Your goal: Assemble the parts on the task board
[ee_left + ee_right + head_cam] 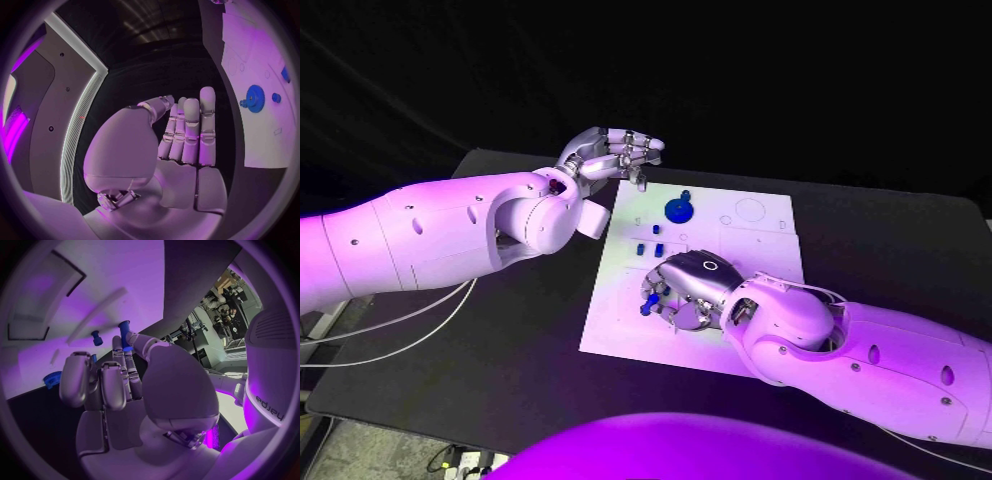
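The white task board [733, 235] lies in the middle of the black table. A blue gear [678, 209] sits near its far edge, with small blue pegs [643, 250] just nearer. My right hand [689, 290] is well above the board's near middle. In the right wrist view its thumb and a finger pinch a blue peg [125, 332]; another blue peg [97, 337] stands on the board [112, 285] beside it. My left hand [607, 155] hovers by the board's far left corner, fingers curled in together and holding nothing. The left wrist view shows the gear [254, 97] beyond that hand [175, 145].
The black table [516, 340] has bare room left of the board and at the far right. Pale cables [387, 330] hang off its left edge. Printed outlines and shallow recesses [750, 210] mark the board's far right part.
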Available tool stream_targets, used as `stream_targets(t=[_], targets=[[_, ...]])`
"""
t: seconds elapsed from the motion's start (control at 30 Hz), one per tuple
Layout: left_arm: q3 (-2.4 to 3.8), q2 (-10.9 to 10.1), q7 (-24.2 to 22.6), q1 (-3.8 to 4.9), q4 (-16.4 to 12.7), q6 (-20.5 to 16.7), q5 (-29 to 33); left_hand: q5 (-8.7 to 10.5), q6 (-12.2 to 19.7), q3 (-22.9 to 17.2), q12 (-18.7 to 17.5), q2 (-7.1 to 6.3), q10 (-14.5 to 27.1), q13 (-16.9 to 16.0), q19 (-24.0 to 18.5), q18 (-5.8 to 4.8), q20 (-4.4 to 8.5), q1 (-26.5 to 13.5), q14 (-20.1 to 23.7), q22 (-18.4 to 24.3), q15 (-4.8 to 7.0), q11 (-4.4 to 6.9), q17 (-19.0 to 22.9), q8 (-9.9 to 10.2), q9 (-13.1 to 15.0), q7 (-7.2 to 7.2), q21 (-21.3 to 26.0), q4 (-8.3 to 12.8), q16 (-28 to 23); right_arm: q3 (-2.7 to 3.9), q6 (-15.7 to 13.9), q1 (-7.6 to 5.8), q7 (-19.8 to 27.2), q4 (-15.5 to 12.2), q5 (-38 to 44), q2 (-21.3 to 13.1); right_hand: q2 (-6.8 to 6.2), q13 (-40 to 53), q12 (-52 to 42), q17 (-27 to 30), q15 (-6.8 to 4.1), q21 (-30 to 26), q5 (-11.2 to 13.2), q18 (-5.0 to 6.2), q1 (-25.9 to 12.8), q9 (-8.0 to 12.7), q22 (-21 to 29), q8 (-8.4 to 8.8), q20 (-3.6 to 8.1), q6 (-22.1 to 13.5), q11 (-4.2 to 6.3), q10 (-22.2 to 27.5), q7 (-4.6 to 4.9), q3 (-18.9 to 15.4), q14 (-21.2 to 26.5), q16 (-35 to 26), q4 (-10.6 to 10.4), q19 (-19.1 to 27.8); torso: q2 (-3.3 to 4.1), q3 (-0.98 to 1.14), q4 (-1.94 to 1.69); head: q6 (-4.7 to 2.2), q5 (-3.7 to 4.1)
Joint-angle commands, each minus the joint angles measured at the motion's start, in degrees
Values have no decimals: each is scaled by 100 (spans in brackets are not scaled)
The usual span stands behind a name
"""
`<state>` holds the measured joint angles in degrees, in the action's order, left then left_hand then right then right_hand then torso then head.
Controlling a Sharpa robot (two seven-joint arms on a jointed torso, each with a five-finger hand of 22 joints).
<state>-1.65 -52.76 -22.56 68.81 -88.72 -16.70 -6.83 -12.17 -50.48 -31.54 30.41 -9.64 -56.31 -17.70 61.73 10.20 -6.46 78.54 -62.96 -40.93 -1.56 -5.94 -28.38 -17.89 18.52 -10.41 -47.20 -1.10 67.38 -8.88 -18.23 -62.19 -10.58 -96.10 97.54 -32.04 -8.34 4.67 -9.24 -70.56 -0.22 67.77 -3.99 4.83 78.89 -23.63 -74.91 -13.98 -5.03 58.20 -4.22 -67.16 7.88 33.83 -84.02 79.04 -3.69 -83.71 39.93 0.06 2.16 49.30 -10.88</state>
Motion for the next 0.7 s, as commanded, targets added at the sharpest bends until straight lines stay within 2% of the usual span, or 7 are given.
stream_targets(t=[0.03,0.5,0.6,0.7], targets=[[4,6,-68,6,-15,83,20,-19,41,-14,20,59,31,-7,0,36,-27,4,41,-4,-16,-10,5,-36,6,-16,17,12,3,-6,167,15,-60,36,185,25,28,6,37,6,-27,32,-21,-74,-13,-9,-392,-29,-1,35,-5,-38,12,25,-209,16,11,-60,2,1,-2,3,-5],[4,4,-63,6,-23,82,20,-19,42,-15,29,61,35,-8,-1,36,-27,-3,42,-4,-17,-11,6,-40,8,-16,18,9,4,-20,224,65,-64,115,262,144,-14,4,78,14,-12,20,-9,-72,-41,-11,-393,-17,-5,-6,-24,-22,30,16,-207,15,26,-53,1,1,-1,14,1],[4,2,-62,6,-23,81,20,-19,42,-15,29,61,35,-8,-1,36,-27,-3,42,-4,-17,-11,6,-40,8,-16,18,9,4,-22,218,70,-30,131,218,148,-84,-5,148,16,18,1,13,-71,-119,6,-392,32,-22,-101,-59,38,68,-2,-205,18,5,-42,-2,0,3,15,1],[4,0,-61,6,-26,80,20,-19,42,-15,29,61,35,-8,-1,36,-27,-3,42,-4,-17,-11,6,-40,8,-16,18,9,4,-26,208,75,20,141,139,145,-215,-18,251,-1,70,-76,30,-60,-235,61,-366,155,-59,-304,-119,154,135,-29,-207,35,-41,-12,-4,-1,5,19,1]])
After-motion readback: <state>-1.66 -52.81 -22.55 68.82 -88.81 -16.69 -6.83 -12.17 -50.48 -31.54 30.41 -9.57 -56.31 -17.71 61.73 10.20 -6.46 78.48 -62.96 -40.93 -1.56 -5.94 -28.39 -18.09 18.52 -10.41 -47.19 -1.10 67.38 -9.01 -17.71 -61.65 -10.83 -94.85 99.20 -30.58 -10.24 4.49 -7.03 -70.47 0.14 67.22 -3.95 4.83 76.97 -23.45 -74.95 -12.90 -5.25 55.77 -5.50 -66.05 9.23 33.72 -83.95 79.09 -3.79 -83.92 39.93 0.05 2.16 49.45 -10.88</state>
